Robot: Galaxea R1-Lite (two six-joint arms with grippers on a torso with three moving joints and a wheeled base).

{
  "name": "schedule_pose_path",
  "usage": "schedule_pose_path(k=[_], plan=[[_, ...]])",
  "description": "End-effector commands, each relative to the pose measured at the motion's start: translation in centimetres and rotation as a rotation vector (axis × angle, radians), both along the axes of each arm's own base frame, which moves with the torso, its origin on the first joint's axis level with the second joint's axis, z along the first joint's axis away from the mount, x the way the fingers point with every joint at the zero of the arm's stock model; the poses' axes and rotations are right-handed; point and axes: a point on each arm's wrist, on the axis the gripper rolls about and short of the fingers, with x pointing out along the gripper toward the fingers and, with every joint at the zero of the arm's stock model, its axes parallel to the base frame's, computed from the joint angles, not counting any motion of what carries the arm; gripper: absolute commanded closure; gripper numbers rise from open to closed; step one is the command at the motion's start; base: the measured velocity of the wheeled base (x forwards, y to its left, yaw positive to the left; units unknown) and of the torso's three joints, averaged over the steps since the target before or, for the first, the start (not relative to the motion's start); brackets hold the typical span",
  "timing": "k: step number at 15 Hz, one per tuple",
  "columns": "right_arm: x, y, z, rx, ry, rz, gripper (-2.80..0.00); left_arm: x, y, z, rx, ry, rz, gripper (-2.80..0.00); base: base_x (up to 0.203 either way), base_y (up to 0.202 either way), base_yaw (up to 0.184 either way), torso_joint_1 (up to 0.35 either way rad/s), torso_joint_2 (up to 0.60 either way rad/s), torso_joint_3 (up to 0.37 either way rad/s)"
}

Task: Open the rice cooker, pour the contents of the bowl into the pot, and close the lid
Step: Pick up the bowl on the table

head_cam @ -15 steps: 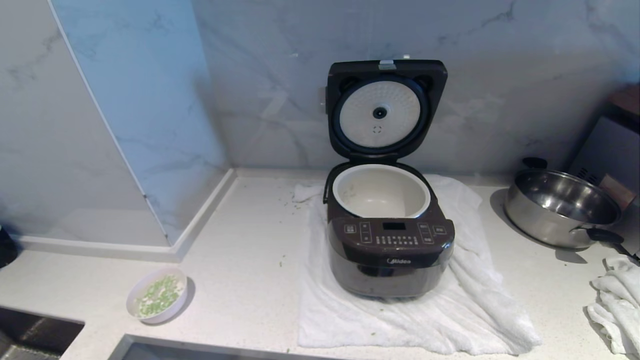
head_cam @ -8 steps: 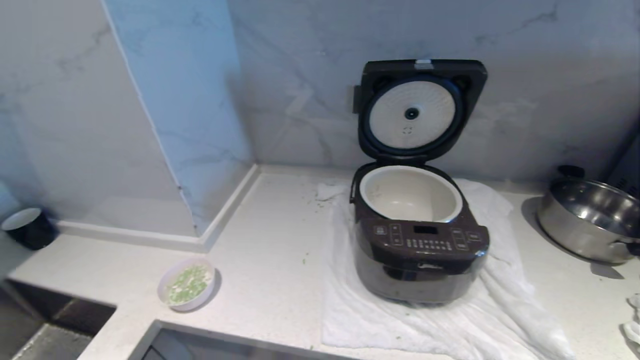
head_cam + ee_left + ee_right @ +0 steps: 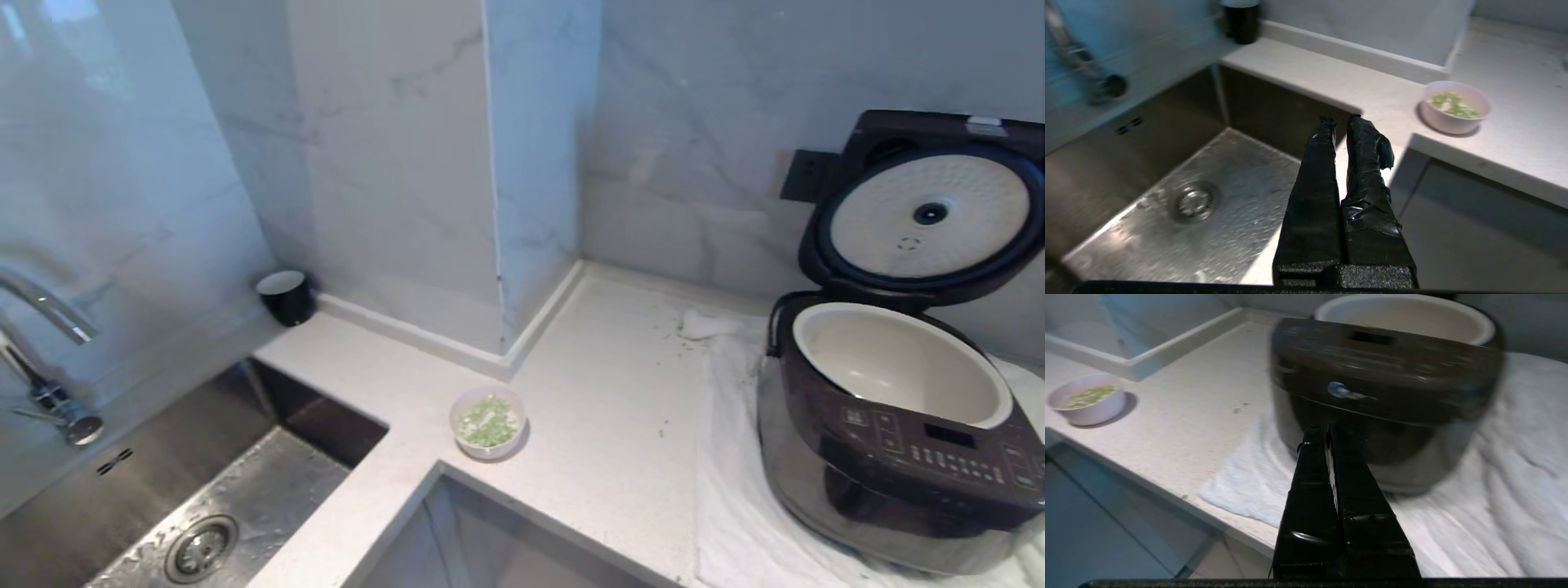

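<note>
White desk (image 3: 604, 392) carries the bowl (image 3: 1455, 107), well apart from the clenched left gripper (image 3: 1340, 119) and the clenched right gripper (image 3: 1323, 429) nearer the rice cooker (image 3: 1384, 396).

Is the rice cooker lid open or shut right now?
Open: the lid stands upright, its pale dimpled underside facing forward, and the pot is exposed and looks empty.

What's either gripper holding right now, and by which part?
Nothing. The left gripper and right gripper are both shut and empty; the bowl sits untouched on the counter.
</note>
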Motion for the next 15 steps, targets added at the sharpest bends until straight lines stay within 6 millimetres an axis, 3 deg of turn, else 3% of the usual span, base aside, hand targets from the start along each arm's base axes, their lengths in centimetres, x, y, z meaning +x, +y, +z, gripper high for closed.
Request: schedule_pose_path(k=[1, 5, 12, 15], plan=[[0.0, 0.0, 0.0, 0.000, 0.000, 0.000, 0.00, 0.0, 0.0, 0.0, 0.000, 0.003, 0.000, 0.00, -0.008, -0.012, 0.180, 0.004, 0.00, 0.005], [0.0, 0.0, 0.0, 0.000, 0.001, 0.001, 0.00, 0.0, 0.0, 0.0, 0.000, 0.002, 0.000, 0.00, 0.000, -0.003, 0.113, 0.001, 0.00, 0.003], [0.0, 0.0, 0.0, -0.009, 0.003, -0.003, 0.00, 0.0, 0.0, 0.0, 0.000, 0.002, 0.001, 0.00, 0.000, 0.000, 0.000, 0.000, 0.00, 0.000], [0.2, 0.0, 3.0, 0.009, 0.016, 0.004, 0.00, 0.0, 0.0, 0.0, 0.000, 0.003, -0.001, 0.00, 0.000, 0.000, 0.000, 0.000, 0.00, 0.000]])
